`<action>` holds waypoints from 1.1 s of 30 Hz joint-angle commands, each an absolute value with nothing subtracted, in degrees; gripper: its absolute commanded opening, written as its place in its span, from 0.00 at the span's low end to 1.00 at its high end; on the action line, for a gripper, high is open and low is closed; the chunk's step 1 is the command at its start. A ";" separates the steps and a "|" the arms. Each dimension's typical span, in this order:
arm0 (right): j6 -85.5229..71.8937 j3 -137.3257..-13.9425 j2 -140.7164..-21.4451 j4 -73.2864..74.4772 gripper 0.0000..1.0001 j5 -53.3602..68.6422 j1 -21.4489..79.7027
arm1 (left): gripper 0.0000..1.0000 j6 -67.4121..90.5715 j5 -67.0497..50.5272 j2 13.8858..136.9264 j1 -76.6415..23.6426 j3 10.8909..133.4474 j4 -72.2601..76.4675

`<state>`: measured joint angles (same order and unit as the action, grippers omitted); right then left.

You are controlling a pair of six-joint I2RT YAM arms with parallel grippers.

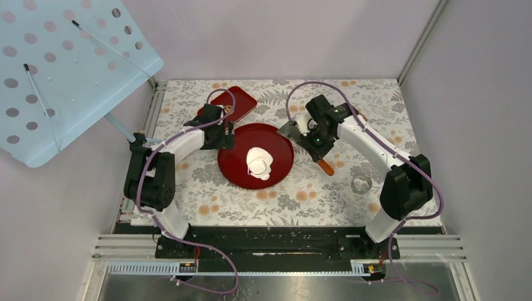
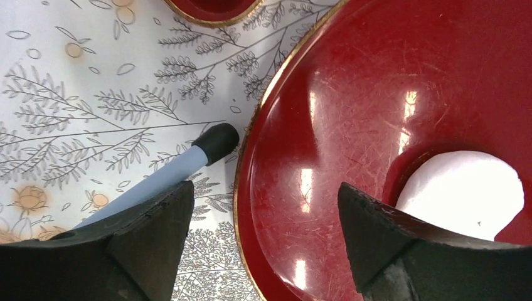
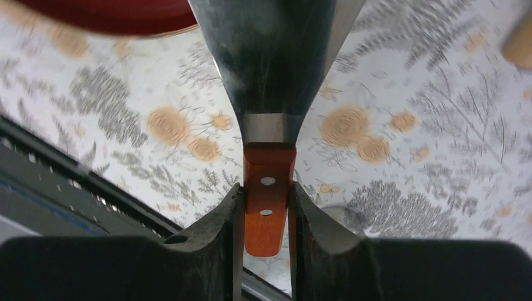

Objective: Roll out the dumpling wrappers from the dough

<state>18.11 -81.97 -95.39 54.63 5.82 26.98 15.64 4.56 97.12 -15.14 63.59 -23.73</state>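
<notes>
A white lump of dough (image 1: pixel 258 163) lies on the round red plate (image 1: pixel 235 166) in the middle of the table. No thin flat wrapper discs show in any view. My left gripper (image 1: pixel 226 139) is open and empty at the plate's upper left rim. In the left wrist view it (image 2: pixel 266 207) straddles the plate's gold edge (image 2: pixel 251 144), and the dough (image 2: pixel 464 191) lies just beyond its right finger. My right gripper (image 1: pixel 318 141) is shut on the orange wooden handle (image 3: pixel 266 188) of a metal scraper. Its blade (image 1: pixel 288 130) points toward the plate's right rim.
A red rectangular tray (image 1: pixel 241 100) sits behind the plate. A light blue rod with a black end (image 2: pixel 182 166) lies on the floral cloth by my left finger. A small clear glass bowl stands at the right. A perforated blue panel (image 1: pixel 63 69) overhangs the back left.
</notes>
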 commanded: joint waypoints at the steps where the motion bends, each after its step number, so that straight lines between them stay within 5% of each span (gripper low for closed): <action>1: 34.56 -82.71 -93.43 59.25 0.00 11.30 32.02 | 0.83 16.03 2.24 98.85 -14.57 64.47 -23.40; 9: 43.72 -91.27 -99.75 63.73 0.00 7.67 41.37 | 0.81 16.41 1.30 100.05 -13.72 64.67 -22.95; 22: 37.09 -79.14 -96.26 46.26 0.00 -2.56 43.12 | 0.86 26.16 -45.50 95.58 -4.75 60.96 -12.42; 33: 34.31 -76.82 -94.85 40.35 0.00 -7.53 44.11 | 0.86 33.08 -51.36 99.14 -13.27 61.51 -4.43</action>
<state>35.77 -76.93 -97.73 43.53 -5.23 43.29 29.74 -46.19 97.30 -12.34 60.58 -9.74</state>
